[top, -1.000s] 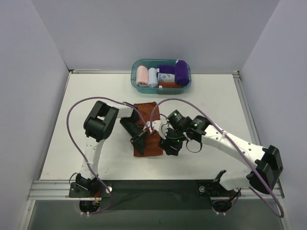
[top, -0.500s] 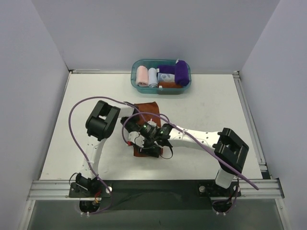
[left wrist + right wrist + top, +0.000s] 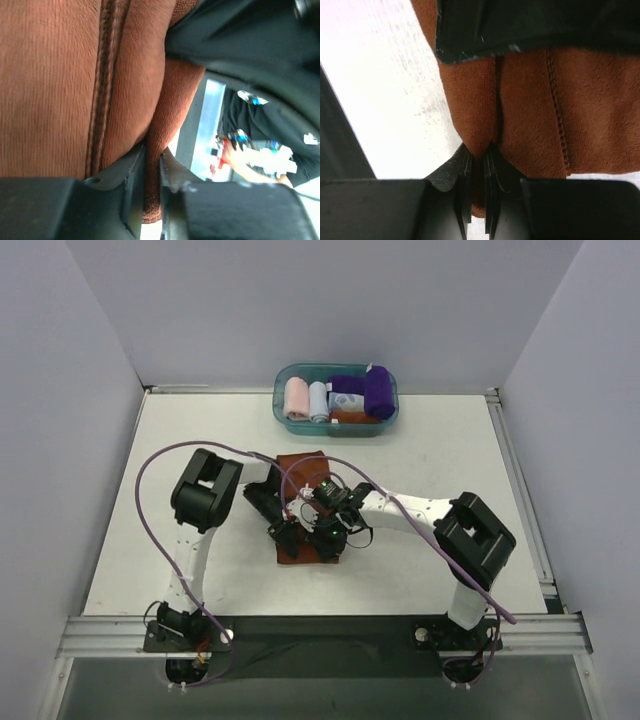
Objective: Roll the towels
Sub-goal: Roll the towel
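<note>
Rust-brown towel (image 3: 301, 466) lies mid-table, its middle hidden from above. My left gripper (image 3: 152, 150) and right gripper (image 3: 479, 150) each pinch a fold of it. Purple towel (image 3: 378, 392) sits in the bin (image 3: 283, 400) at 12 o'clock.

White counter (image 3: 430, 440), matte, with faint scuffs in the right wrist view. A rust-brown towel (image 3: 300, 462) lay on it near the middle, long side running near to far, and part of it was pinched up into a fold. A teal bin (image 3: 279, 400) stood at the far edge, near the towel but not touching it. A metal rail (image 3: 300, 625) ran along the near edge.
</note>
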You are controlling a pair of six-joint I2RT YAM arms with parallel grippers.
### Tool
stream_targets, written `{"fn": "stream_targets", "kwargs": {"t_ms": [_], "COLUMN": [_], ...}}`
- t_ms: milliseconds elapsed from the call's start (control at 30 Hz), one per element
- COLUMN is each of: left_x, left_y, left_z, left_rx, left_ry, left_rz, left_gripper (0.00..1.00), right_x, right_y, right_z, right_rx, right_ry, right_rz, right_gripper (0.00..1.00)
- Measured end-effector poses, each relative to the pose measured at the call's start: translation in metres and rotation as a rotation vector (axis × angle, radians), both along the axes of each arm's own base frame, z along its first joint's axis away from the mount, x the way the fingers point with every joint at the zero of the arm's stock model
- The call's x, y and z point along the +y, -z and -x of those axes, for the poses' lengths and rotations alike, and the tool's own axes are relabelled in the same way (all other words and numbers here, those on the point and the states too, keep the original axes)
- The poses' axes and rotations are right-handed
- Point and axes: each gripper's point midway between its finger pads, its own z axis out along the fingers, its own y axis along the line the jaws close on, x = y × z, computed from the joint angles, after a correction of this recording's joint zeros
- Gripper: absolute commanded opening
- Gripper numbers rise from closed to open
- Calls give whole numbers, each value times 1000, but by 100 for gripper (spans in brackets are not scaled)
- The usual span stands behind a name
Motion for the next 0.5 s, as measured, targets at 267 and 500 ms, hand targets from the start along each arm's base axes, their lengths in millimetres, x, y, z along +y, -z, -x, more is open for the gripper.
{"fn": "stream_targets", "kwargs": {"t_ms": [267,500], "left_x": [28,83], "left_y": [-10,-16], "left_z": [-41,-84], "left_rx": [-68,-159], "left_ry": [-186,-387], "left_rz": [51,80], "left_gripper": [47,52], "right_x": [7,-3], "right_y": [-10,-15], "right_z": [8,35], "right_rx": [142,348], "right_ry": [36,85], "right_rz": [-90,-48], "right_gripper": [0,0]}}
